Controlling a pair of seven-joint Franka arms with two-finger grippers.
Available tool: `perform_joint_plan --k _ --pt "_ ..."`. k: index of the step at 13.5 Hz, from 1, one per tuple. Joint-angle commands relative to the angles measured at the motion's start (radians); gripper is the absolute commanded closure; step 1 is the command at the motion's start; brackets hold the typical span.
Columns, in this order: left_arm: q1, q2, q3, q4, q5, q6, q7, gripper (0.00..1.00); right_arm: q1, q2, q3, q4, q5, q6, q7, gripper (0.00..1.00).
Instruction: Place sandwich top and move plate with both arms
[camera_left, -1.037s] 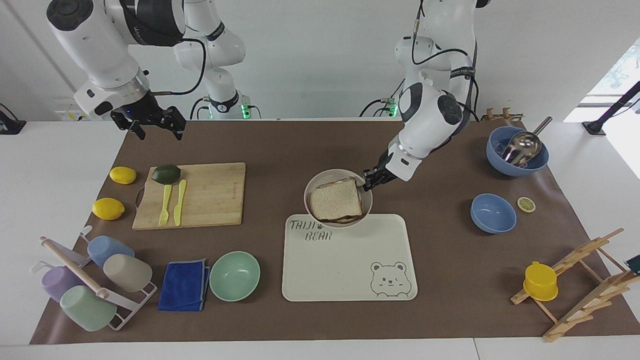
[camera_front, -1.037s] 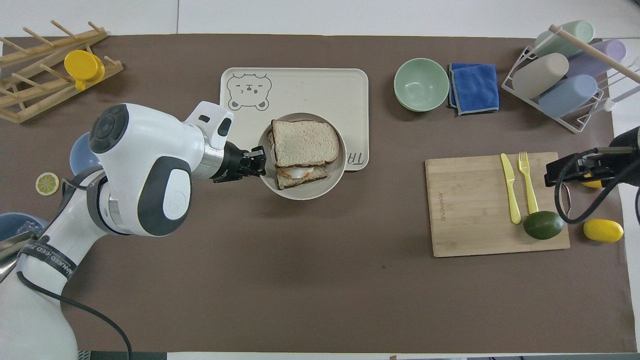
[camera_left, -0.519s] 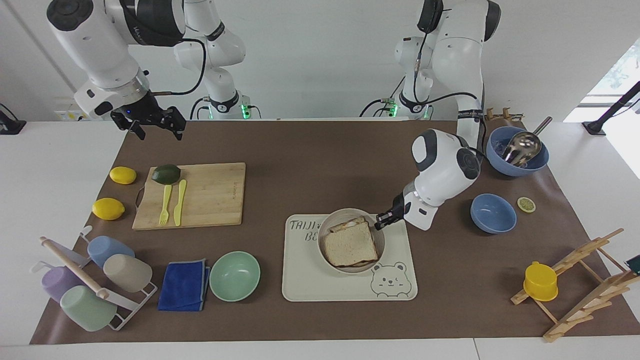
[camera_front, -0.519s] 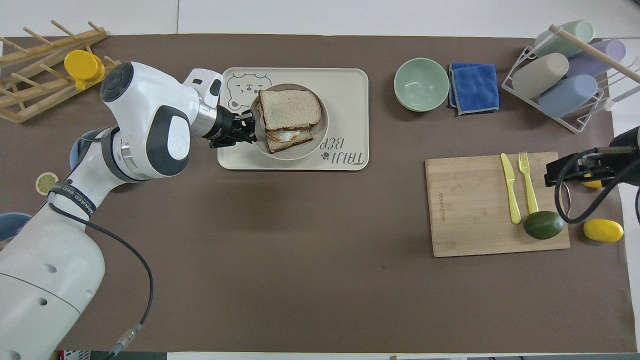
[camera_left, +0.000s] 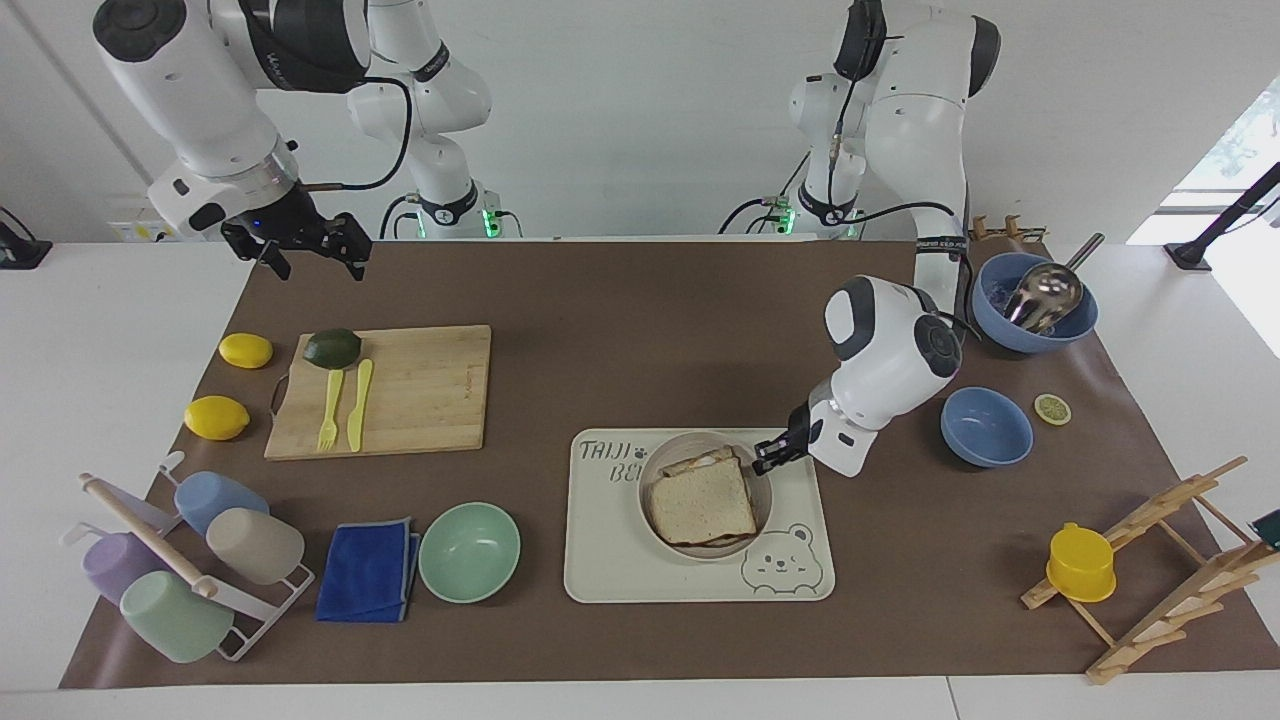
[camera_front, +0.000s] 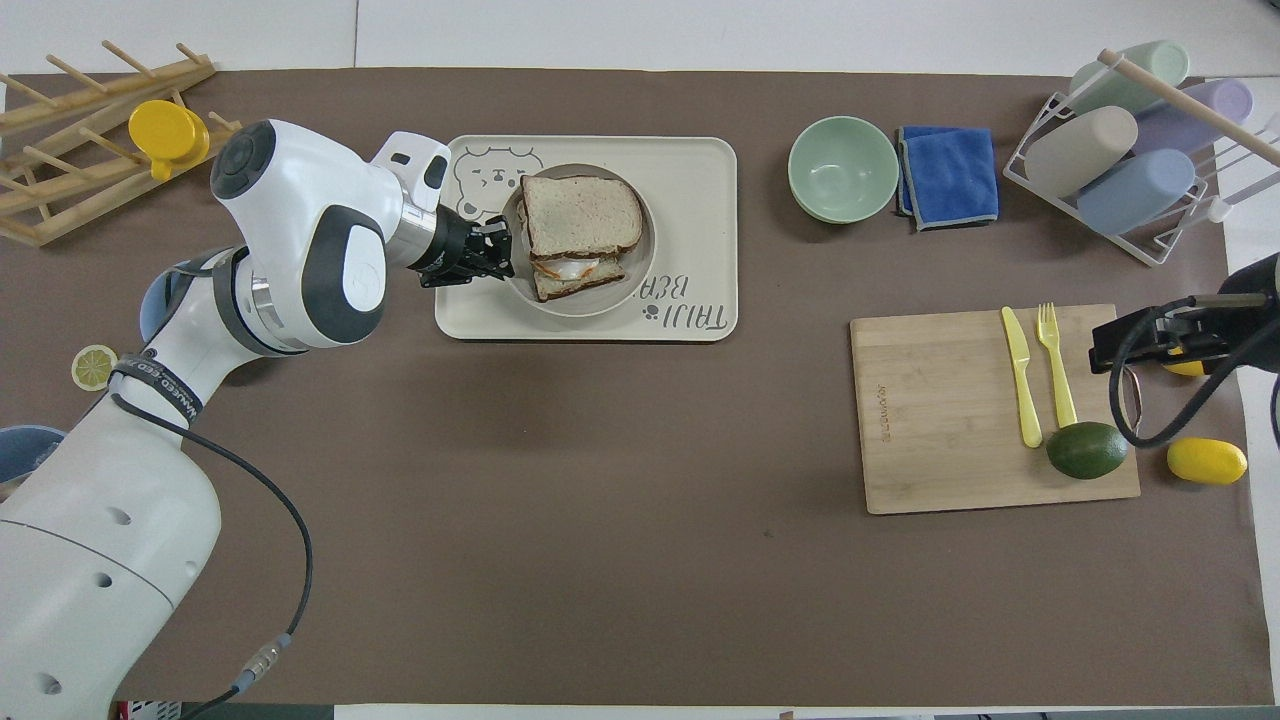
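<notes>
While the left gripper (camera_left: 768, 458) pinches the round beige plate's (camera_left: 652, 482) rim, square bread (camera_left: 702, 500) tops it; the plate has been lowered fully onto the cream tray (camera_left: 610, 560), and the right gripper (camera_left: 308, 246) gapes empty at upper left.

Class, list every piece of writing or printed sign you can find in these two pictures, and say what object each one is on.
"TAIJI BEAR", partly covered by the plate: printed on the cream tray, with a paw mark and a bear face drawing.
Small burnt-in mark on the cutting board: too small to read.
White lettering on the black band round the left arm: not clearly readable.
</notes>
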Motion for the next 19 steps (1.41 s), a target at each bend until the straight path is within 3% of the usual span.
perform_joint_plan --k 1,2,5,8,13,19 --pt "-0.004 -0.006 0.001 -0.009 0.009 0.022 0.044 0.78 -0.004 -0.014 0.002 -0.013 0.022 -0.003 0.011 0.00" --pt "-0.002 -0.008 0.001 -0.009 0.009 0.014 0.057 0.01 -0.004 -0.014 0.001 -0.013 0.022 -0.003 0.011 0.00" --pt "0.022 -0.035 0.004 0.005 0.009 -0.056 0.071 0.00 -0.004 -0.016 0.002 -0.013 0.021 -0.003 0.011 0.00" --pt "0.061 -0.136 0.025 -0.010 0.027 -0.113 0.063 0.00 -0.004 -0.014 0.002 -0.013 0.022 -0.003 0.011 0.00" --pt "0.067 -0.301 0.081 -0.006 0.300 -0.337 0.069 0.00 -0.004 -0.014 0.001 -0.013 0.021 -0.003 0.011 0.00" --pt "0.113 -0.462 0.089 -0.003 0.420 -0.460 0.069 0.00 -0.004 -0.014 0.001 -0.013 0.022 -0.003 0.011 0.00"
